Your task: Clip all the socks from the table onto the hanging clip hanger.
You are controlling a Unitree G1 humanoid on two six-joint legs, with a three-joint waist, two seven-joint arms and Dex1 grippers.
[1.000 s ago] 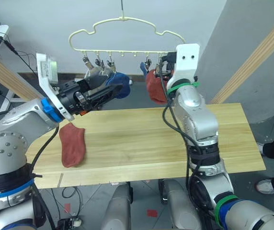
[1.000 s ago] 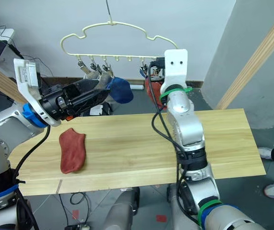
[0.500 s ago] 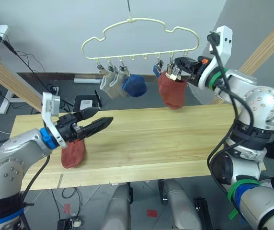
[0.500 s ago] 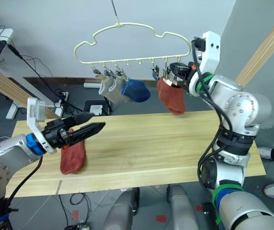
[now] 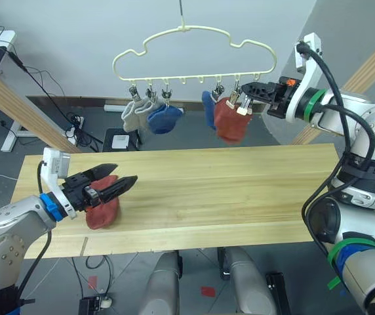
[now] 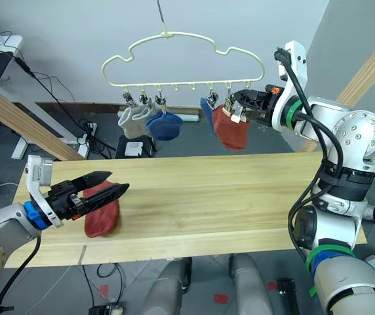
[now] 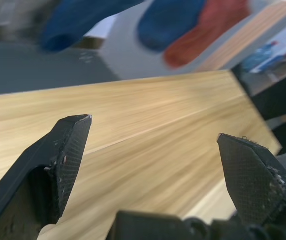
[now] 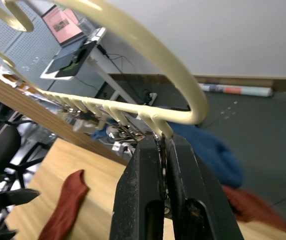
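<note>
**Our left arm came down to the last sock**

We lowered our left gripper [image 5: 125, 185], fingers spread wide, over the red sock [image 5: 102, 211] lying on the long wood table [image 5: 240, 190]. Behind it are a grey floor and white wall. Our right gripper [image 5: 248, 88] pinches a clip on the hanger [image 5: 194, 31], where five socks hang.

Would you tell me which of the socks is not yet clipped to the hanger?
The rust-red sock lying on the table under the open left gripper; the others hang from the clip hanger.
</note>
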